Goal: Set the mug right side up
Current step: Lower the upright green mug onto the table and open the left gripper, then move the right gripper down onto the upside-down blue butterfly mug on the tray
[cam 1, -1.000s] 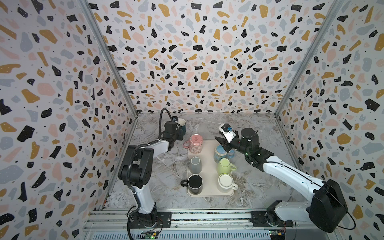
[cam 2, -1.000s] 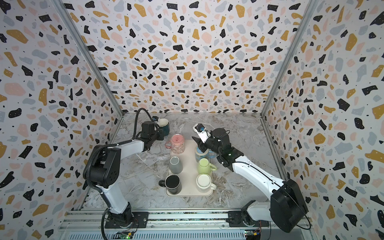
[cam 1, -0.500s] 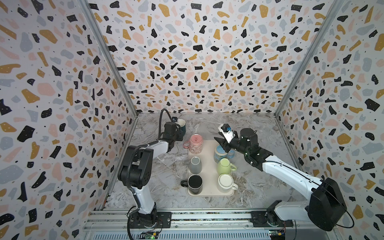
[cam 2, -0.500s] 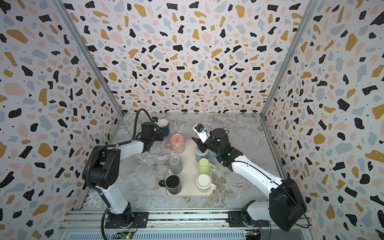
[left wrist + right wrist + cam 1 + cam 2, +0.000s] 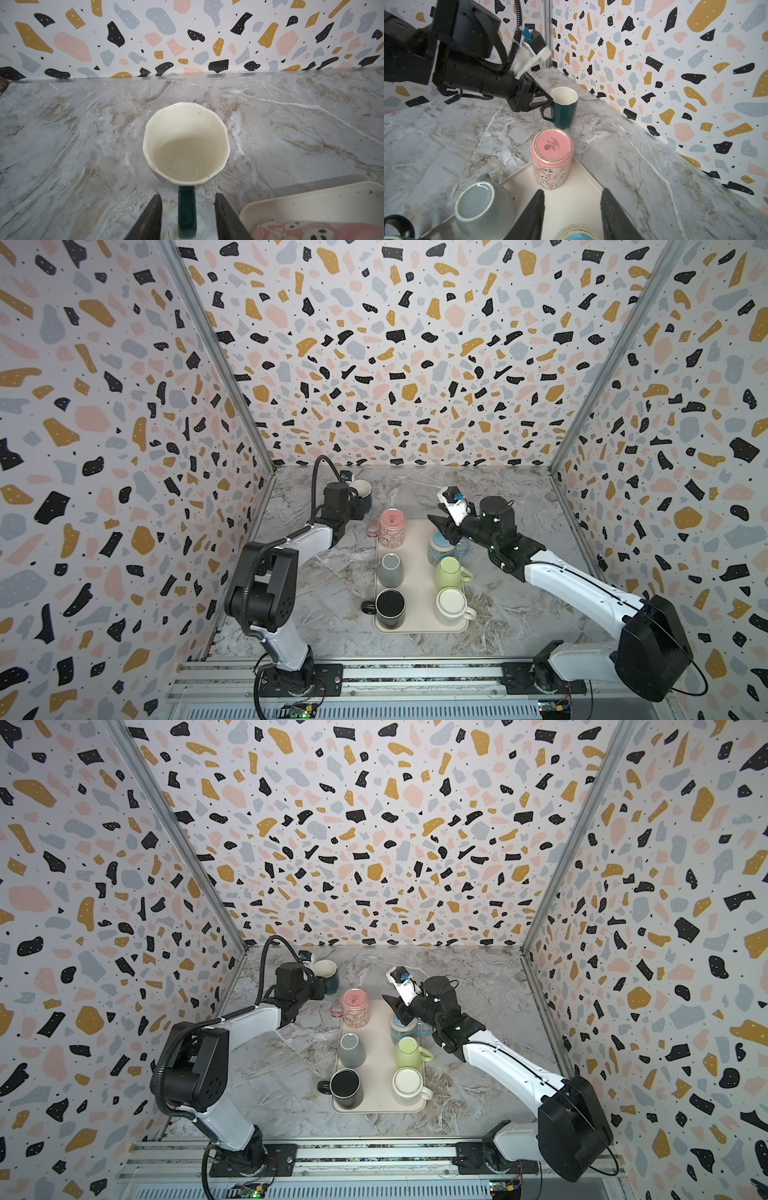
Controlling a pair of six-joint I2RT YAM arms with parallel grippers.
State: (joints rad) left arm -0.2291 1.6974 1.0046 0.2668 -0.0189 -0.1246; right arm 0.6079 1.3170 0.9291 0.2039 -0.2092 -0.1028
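Left hand (image 5: pixel 188 198): spread, flanking the handle of the upright teal mug (image 5: pixel 185 143) on my bench (image 5: pixel 72 135). Right hand (image 5: pixel 572 195): spread, empty, which I hold over the tray (image 5: pixel 521 182).

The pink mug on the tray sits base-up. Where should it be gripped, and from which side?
Probably the handle, approached level from the left arm's side. The pink mug stands inverted at the tray's far left corner, and its handle sticks out past the tray edge, clear of the other mugs.
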